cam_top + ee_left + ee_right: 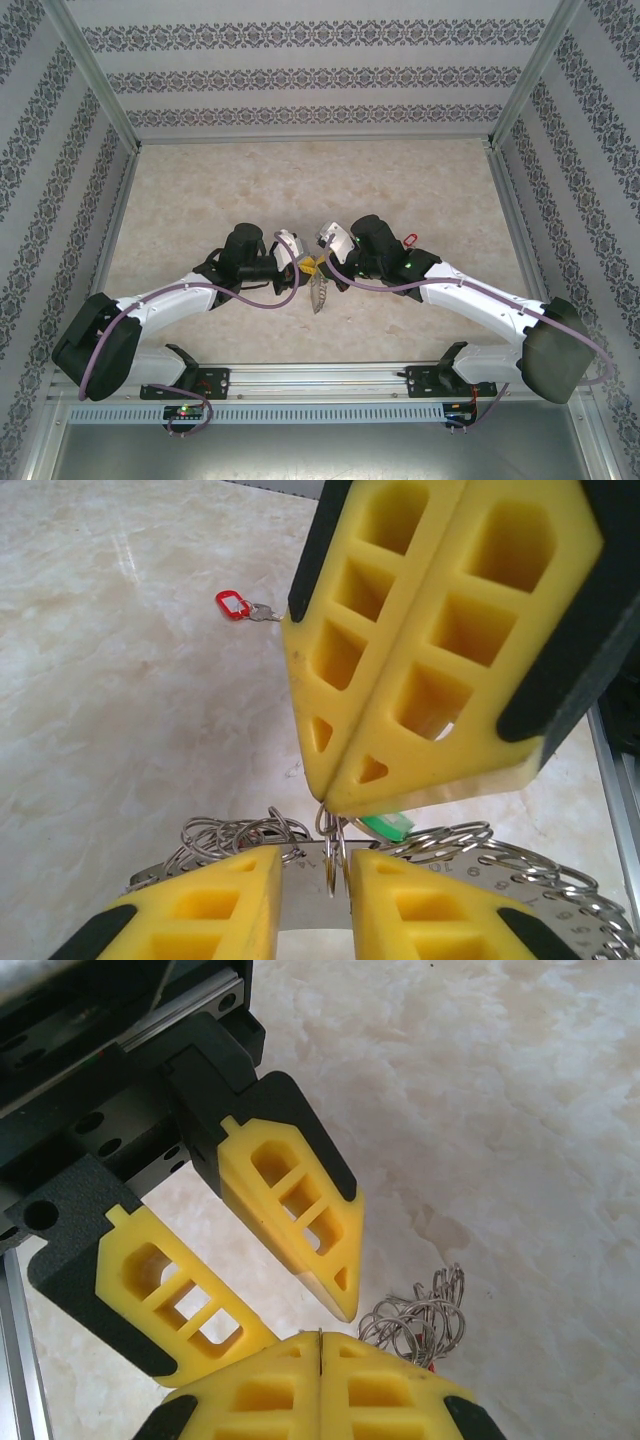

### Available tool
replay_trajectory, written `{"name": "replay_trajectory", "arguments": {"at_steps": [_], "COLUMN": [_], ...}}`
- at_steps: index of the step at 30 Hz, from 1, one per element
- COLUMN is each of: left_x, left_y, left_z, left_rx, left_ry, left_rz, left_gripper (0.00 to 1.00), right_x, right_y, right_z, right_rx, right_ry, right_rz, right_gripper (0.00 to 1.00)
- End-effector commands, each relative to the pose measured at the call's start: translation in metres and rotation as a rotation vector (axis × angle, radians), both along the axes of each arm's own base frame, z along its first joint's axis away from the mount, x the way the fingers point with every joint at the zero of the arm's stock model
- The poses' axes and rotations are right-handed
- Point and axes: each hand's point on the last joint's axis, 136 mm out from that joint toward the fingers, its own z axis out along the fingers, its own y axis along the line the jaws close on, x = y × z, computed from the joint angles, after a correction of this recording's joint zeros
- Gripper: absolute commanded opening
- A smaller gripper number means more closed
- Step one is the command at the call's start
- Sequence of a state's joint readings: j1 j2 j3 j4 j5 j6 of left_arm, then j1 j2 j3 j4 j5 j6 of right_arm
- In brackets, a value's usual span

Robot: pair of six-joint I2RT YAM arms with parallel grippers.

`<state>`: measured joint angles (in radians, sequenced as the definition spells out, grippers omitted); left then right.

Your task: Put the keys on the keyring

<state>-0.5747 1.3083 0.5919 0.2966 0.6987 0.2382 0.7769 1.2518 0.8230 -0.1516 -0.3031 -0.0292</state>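
Left wrist view: right end effector [330, 802], pinched closed, half-hides the green key [386, 827]; left end effector [315, 865] narrowly parted.

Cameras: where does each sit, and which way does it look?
Top external: above, behind the arms, looking down at the table; both arms show.
Left wrist: looks past its own fingers at the right pincer, shut on the green key.
Right wrist: looks past its own fingers at the open left pincer.
Both wrists see the keyring.

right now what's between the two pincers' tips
A small silvery ring hangs from the shut right pincer into the left pincer's gap, green key behind; left wrist view.
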Motion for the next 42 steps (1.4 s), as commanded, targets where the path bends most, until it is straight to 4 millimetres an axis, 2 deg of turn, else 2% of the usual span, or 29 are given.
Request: {"name": "replay_trajectory", "arguments": {"at_steps": [1, 10, 29, 38, 42], "left_x": [0.002, 0.001, -0.001, 0.0, -0.001], "left_y": [-0.005, -0.006, -0.005, -0.006, -0.005], "left_z": [0.011, 0.01, 0.005, 0.006, 0.008], "left_rx": [-0.011, -0.002, 0.018, 0.008, 0.002], "left_ry": [-0.02, -0.016, -0.006, -0.017, -0.023], "left_rz": [-0.017, -0.033, -0.044, -0.043, -0.04], "left_gripper": [0.29, 0.23, 0.23, 0.02, 0.0], "right_x": [-0.004, -0.005, -0.005, -0.006, -0.005], "right_y": [0.007, 0.007, 0.007, 0.002, -0.003], "right_z": [0.019, 0.02, 0.021, 0.018, 0.013], "right_rx": [0.03, 0.03, 0.031, 0.021, 0.01], "right_ry": [-0.038, -0.038, -0.045, -0.044, -0.044], "right_rz": [0.032, 0.038, 0.034, 0.022, -0.004], "right_gripper": [0.0, 0.0, 0.0, 0.0, 0.0]}}
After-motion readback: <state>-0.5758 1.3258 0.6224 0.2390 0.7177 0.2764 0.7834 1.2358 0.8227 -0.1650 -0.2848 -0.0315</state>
